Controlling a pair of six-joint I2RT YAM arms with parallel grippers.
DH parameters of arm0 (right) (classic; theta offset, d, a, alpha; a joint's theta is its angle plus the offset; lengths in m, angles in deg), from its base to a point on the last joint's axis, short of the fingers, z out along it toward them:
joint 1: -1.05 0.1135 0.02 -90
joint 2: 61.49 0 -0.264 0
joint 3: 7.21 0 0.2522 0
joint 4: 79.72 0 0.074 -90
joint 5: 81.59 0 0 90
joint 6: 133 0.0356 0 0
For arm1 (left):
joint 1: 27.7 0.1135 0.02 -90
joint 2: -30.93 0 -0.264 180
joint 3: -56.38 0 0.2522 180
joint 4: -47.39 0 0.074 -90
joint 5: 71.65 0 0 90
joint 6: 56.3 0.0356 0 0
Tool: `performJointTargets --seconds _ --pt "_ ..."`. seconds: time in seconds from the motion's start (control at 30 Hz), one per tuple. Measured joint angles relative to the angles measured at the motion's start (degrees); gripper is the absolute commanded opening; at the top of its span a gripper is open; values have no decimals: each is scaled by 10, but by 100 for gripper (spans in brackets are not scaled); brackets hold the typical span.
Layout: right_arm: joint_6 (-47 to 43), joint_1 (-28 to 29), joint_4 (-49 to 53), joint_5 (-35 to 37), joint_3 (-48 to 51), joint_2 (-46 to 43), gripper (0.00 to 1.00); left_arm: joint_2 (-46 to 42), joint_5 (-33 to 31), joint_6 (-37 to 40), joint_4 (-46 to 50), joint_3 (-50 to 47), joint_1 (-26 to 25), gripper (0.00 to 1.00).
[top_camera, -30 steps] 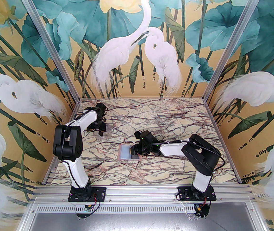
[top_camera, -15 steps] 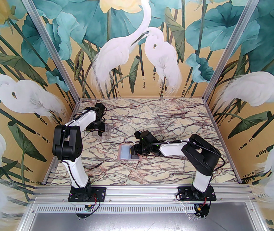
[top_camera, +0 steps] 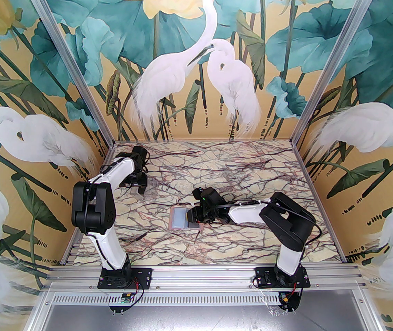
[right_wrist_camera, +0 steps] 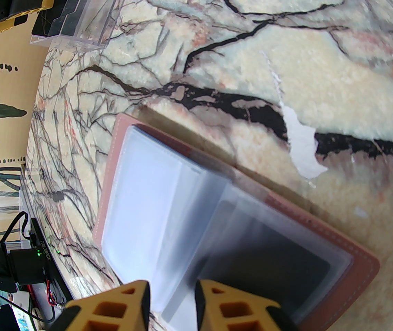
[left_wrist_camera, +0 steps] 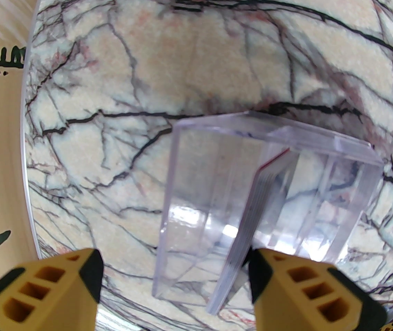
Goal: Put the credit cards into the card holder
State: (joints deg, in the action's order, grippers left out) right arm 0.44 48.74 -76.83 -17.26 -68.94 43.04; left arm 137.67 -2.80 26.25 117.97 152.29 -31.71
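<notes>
The card holder (right_wrist_camera: 324, 229) lies open on the marble, dusty-pink with pale clear sleeves (right_wrist_camera: 148, 198); one dark card (right_wrist_camera: 269, 257) sits in a right-hand sleeve. My right gripper (right_wrist_camera: 171, 288) hovers low over it (top_camera: 178, 218), open by a narrow gap, with a raised sleeve leaf running between the fingers. At the far left, the credit cards (left_wrist_camera: 255, 202) stand on edge in a clear plastic box (left_wrist_camera: 210, 171), one of them red-edged. My left gripper (left_wrist_camera: 175, 274) is wide open just above the box's near end (top_camera: 151, 187), touching nothing.
The left wall and table edge (left_wrist_camera: 27, 150) run close beside the clear box. In the right wrist view a black card (right_wrist_camera: 69, 12) shows through that box. A white tear (right_wrist_camera: 300, 150) marks the marble beyond the holder. Bare marble (top_camera: 238, 171) lies between the arms.
The left arm has swung slightly left and back, shifting its gripper leftward over the clear box. The right arm and the card holder have not moved.
</notes>
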Motion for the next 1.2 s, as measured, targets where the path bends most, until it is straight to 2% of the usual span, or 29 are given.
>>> performJointTargets --seconds 0.5,0.77,0.9,1.2 --pt "0 0 0 -1 -1 0 31 -23 5 -1 7 1 7 74" --pt "0 0 0 -1 -1 0 31 -39 140 -8 -27 -11 5 74" --pt "0 0 0 -1 -1 0 31 -38 176 -14 -38 -19 3 74" --pt "0 0 0 -1 -1 0 31 -8 152 -32 -39 -26 3 76"
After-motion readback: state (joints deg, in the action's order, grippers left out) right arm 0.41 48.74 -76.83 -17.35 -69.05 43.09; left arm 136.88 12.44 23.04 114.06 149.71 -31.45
